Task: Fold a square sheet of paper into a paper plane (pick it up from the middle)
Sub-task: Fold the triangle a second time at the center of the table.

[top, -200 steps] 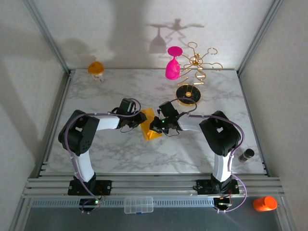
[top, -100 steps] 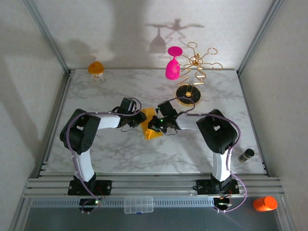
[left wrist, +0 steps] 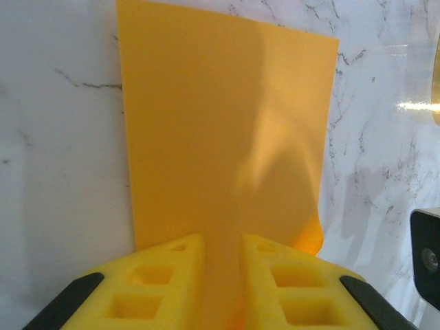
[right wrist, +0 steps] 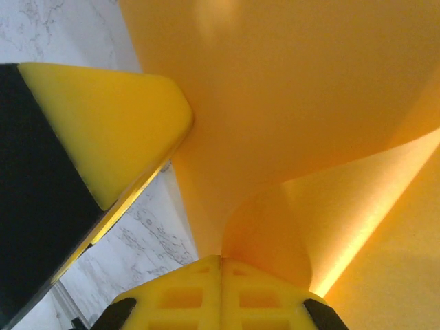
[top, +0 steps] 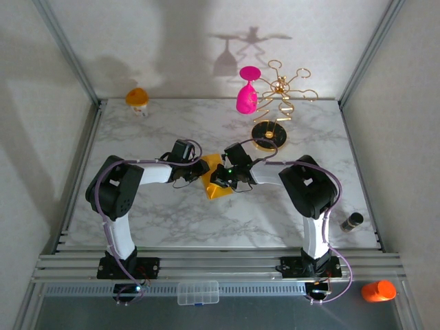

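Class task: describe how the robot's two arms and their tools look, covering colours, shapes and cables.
Both the left arm and right arm have white links, bulky black joints and thin purple cables looping alongside. The left tool and right tool carry yellow fingers moulded with square pockets, backed in black.

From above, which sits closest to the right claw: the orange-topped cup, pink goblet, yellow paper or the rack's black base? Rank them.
1. The yellow paper, pinched in the right gripper at the table's centre.
2. The black base, just behind, to the right.
3. The pink goblet, farther back, near the wall.
4. The orange-topped cup, far back-left corner.
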Controlling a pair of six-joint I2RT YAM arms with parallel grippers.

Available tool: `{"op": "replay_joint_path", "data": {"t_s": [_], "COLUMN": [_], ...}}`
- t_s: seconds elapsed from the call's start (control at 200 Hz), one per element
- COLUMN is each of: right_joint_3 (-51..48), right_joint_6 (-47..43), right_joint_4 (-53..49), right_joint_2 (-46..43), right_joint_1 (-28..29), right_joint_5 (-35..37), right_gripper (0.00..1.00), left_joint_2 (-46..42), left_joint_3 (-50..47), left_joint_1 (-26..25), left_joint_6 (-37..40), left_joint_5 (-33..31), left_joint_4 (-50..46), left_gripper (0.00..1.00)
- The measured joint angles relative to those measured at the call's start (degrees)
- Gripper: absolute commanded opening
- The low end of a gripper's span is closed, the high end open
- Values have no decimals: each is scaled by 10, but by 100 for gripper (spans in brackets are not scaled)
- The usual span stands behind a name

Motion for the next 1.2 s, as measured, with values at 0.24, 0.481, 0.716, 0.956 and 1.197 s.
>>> {"op": "replay_joint_path", "data": {"t_s": [0.24,0.481,0.716,0.956,1.197], "right_joint_3": [3,5,12,14,14], "right_joint_6": [8,11,11,11,17], "right_joint_4": [0,0,1,0,2], "right_joint_2": [3,6,16,17,17], "right_joint_1": [0,0,9,14,14], "right_joint_5": [10,15,19,23,29], "right_gripper": [0,0,0,0,0], "left_joint_2": [1,1,1,1,1], "left_joint_3": [0,0,0,-1,-1], "left_joint_1": [0,0,0,0,-1], "left_joint_6": [0,0,0,0,0], "left_joint_5": [0,0,0,0,-1], "left_joint_4": [2,3,3,4,4], "left_gripper": [21,21,21,21,21]}}
